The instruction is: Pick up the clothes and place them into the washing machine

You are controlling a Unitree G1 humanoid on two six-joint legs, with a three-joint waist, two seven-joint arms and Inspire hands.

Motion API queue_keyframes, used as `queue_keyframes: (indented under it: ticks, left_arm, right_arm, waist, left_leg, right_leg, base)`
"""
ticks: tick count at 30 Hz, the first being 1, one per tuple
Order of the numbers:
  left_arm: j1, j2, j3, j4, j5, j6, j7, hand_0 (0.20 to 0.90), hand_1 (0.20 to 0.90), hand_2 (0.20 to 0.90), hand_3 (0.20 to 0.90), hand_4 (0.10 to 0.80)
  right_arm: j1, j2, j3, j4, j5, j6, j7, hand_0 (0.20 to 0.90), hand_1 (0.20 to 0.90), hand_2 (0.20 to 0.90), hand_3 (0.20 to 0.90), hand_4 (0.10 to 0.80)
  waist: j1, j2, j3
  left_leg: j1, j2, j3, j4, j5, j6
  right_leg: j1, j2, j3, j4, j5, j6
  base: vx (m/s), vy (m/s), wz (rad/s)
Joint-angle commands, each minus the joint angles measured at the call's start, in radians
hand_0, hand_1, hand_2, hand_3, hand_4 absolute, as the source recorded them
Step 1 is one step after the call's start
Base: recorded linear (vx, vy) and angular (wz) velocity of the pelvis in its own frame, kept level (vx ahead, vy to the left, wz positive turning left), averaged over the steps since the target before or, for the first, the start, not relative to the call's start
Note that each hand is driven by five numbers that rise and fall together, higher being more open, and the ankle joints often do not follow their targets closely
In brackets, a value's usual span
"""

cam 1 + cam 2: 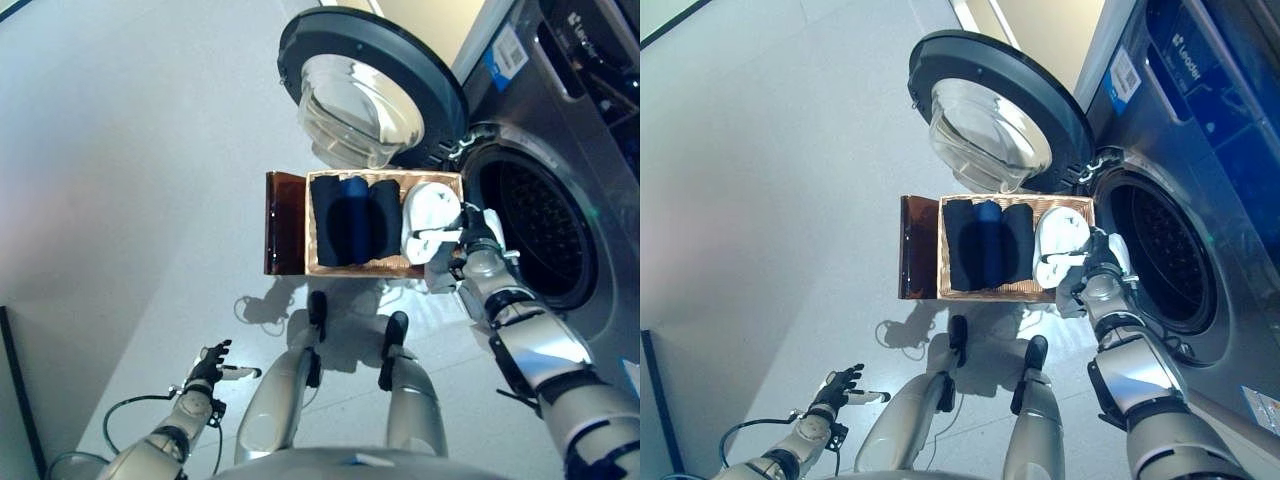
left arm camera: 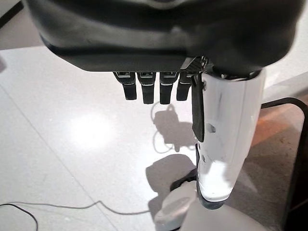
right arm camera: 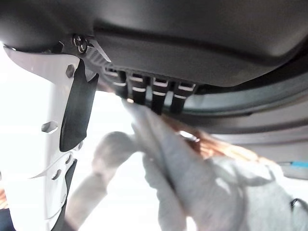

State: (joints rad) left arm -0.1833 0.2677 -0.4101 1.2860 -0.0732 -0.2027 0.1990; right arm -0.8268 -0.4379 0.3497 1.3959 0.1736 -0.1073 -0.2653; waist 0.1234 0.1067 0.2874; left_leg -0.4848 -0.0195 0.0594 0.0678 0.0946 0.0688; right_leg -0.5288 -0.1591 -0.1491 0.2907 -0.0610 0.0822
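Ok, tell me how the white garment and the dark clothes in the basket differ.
The white garment is pale and bunched at the basket's washer end, with the right hand at it; the dark clothes are navy, folded side by side, untouched. Both lie in the same basket.

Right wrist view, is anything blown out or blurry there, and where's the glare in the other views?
Right wrist view: the light cloth under the right hand looks soft and out of focus, with a washed-out white patch beside it. Left wrist view: a bright glare spot on the floor and crisp shadows past the left hand. Left eye view: highlights on the washer door glass.
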Motion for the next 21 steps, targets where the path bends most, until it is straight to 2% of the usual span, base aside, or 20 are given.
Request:
queue_keyframes:
  ticks: [1,13,21]
  left_arm:
    - [0.037,0.025,0.006,0.07,-0.007,0.007,0.029,0.9,0.9,0.9,0.9,0.8]
    - [0.042,0.019,-0.011,0.045,0.0,0.011,0.041,0.9,0.9,0.9,0.9,0.8]
    - [0.018,0.002,-0.04,0.027,-0.007,0.008,0.075,0.9,0.9,0.9,0.9,0.8]
  right_arm:
    - [-0.055,-0.008,0.011,-0.009,0.027,-0.039,-0.038,0.9,0.9,0.9,0.9,0.8]
    - [-0.121,-0.045,0.043,0.085,-0.069,0.012,-0.096,0.9,0.9,0.9,0.9,0.8]
    - [-0.176,-0.096,0.052,0.154,-0.127,0.047,-0.163,0.9,0.9,0.9,0.9,0.8]
  waist:
    - [0.005,-0.048,-0.041]
    - [0.038,-0.057,-0.013]
    - [0.053,-0.054,0.022]
  left_leg:
    - [-0.019,-0.042,-0.037,0.085,-0.093,-0.069]
    - [-0.058,-0.044,-0.057,0.098,-0.086,-0.068]
    - [-0.139,-0.06,-0.065,0.15,-0.1,-0.07]
  right_leg:
    - [0.108,-0.07,-0.02,-0.169,0.13,0.028]
    - [0.104,-0.067,-0.047,-0.172,0.132,0.026]
    - [0.059,-0.069,-0.057,-0.146,0.119,0.017]
  base:
    - [0.023,0.001,-0.03]
    - [0.0,0.003,0.03]
    - [-0.009,0.027,0.11]
